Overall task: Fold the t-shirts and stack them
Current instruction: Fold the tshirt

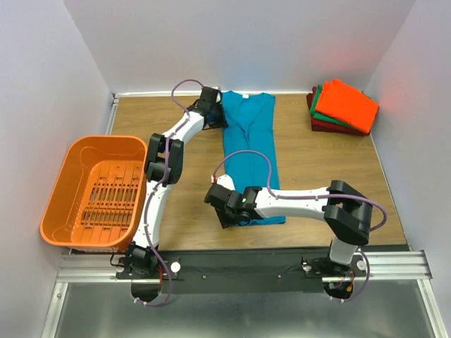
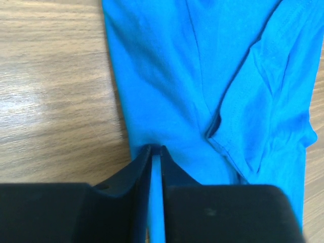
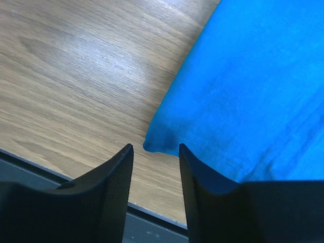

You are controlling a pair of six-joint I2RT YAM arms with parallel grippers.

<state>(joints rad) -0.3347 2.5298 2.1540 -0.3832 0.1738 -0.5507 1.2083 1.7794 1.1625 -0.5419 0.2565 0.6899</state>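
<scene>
The teal-blue t-shirt (image 1: 250, 151) lies as a long narrow strip from the far edge toward the near edge of the wooden table, sleeves folded in, its white neck label (image 1: 244, 94) at the far end. My left gripper (image 1: 217, 116) is at the shirt's far left edge. In the left wrist view it (image 2: 156, 148) is shut on a thin fold of the teal cloth (image 2: 202, 76). My right gripper (image 1: 229, 211) is at the shirt's near left corner. In the right wrist view it (image 3: 155, 148) is open, with the shirt's corner (image 3: 154, 144) between its tips.
A stack of folded shirts (image 1: 343, 105), orange on top of green and dark red, sits at the far right corner. An orange slotted basket (image 1: 95, 193) stands at the table's left edge. The metal rail (image 1: 239, 264) runs along the near edge.
</scene>
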